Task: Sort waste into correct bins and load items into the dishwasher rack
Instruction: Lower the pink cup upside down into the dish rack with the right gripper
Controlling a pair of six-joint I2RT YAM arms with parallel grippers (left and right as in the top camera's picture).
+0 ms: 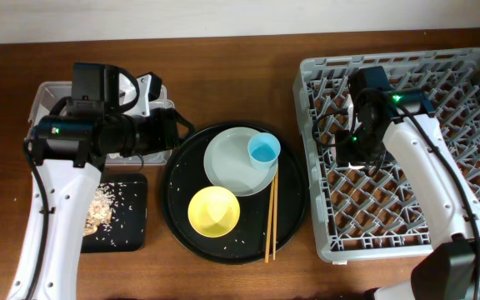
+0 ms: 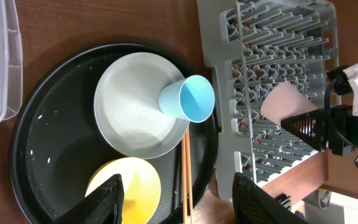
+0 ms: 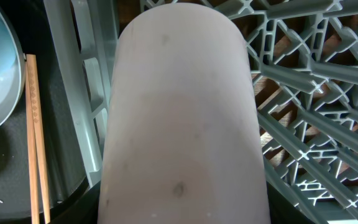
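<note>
right gripper: jaws pressed on pink cup, held over left side of dishwasher rack | left gripper: jaws spread, empty | risk: cup may be tipped by pegs if released tilted or too high

Grey lattice rack sits at the tabletop's right edge. Pink cup is held over its left half. At centre:
- Blue cup, upright on the pale plate.
- Yellow bowl, upright, nearer the front edge.
- Chopsticks, parallel, to the bowl's right.

Clear box is at the far-left corner. Black tray in front of it holds beige scraps.
</note>
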